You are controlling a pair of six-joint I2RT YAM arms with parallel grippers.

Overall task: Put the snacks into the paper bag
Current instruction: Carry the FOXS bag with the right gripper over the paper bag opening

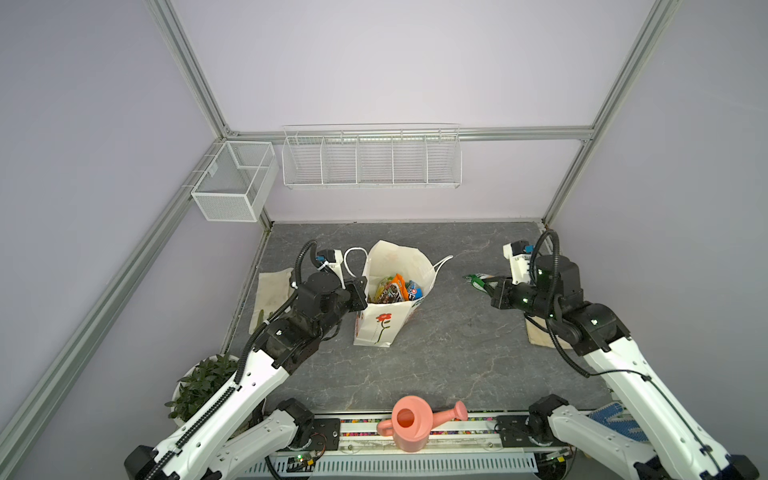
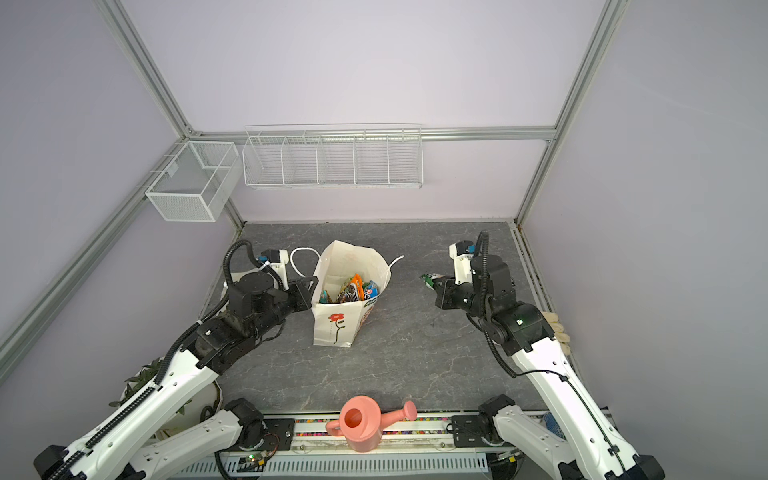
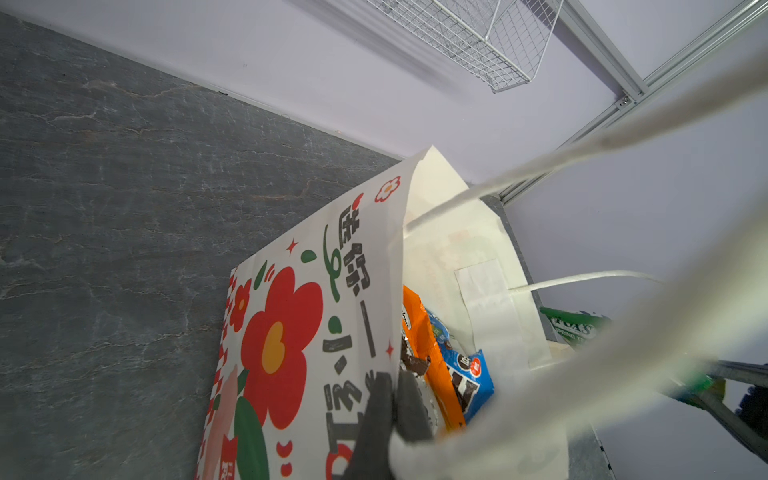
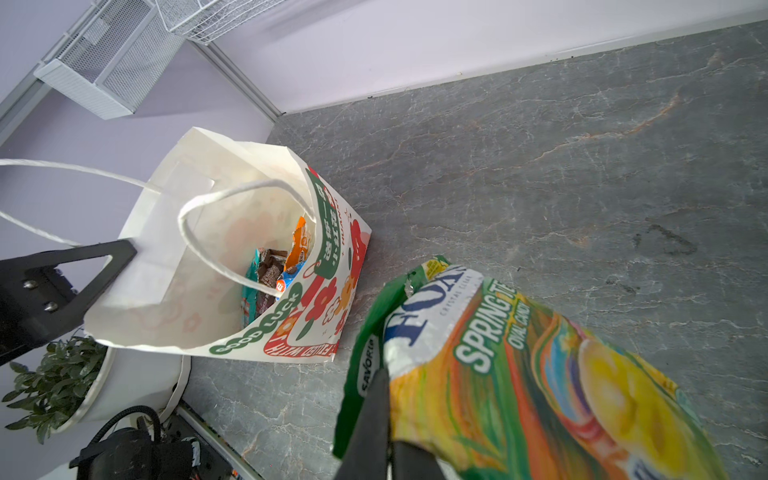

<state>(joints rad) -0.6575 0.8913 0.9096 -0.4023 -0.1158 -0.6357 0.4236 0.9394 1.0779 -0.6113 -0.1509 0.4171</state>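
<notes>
The paper bag [image 1: 392, 253] [image 2: 347, 255] stands upright and open in the middle of the table, with a red flower on its front. Several snacks [image 1: 395, 289] [image 2: 353, 289] lie inside it, among them an orange pack [image 3: 424, 332] and a blue M&M's pack [image 3: 469, 374]. My left gripper [image 1: 360, 294] [image 3: 394, 382] is shut on the bag's left rim [image 3: 291, 332]. To the right of the bag, above the table, my right gripper [image 1: 490, 289] [image 4: 388, 415] is shut on a green-yellow FOX'S packet [image 1: 478, 280] [image 4: 519, 365].
A pink watering can [image 1: 411, 422] stands at the front edge and a potted plant [image 1: 199, 382] at the front left. Beige cloth pieces lie at the left [image 1: 272, 295] and under the right arm [image 1: 540, 332]. White wire baskets [image 1: 372, 160] hang on the back wall.
</notes>
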